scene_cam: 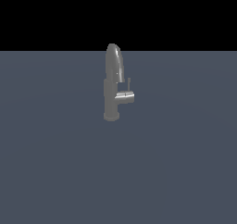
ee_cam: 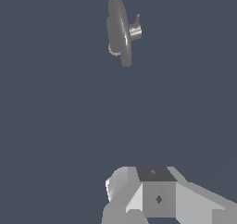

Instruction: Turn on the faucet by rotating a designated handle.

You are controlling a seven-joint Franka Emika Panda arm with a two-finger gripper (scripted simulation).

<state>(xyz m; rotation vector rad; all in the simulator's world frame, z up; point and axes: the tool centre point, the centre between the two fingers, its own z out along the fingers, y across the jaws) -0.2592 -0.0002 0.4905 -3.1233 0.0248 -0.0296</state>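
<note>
You're starting out: faucet (scene_cam: 112,86) standing centre frame, handle (scene_cam: 126,97) jutting toward exterior view's right, untouched. Gripper (ee_cam: 155,195) hanging well apart; finger state, cannot tell. Approach, grasp, rotation all remaining.

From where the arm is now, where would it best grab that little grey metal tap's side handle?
Probably the thin upright lever pin rising from the short horizontal grey stub, approached from the exterior view's right: the stub juts that way, clear of the arched spout.
</note>
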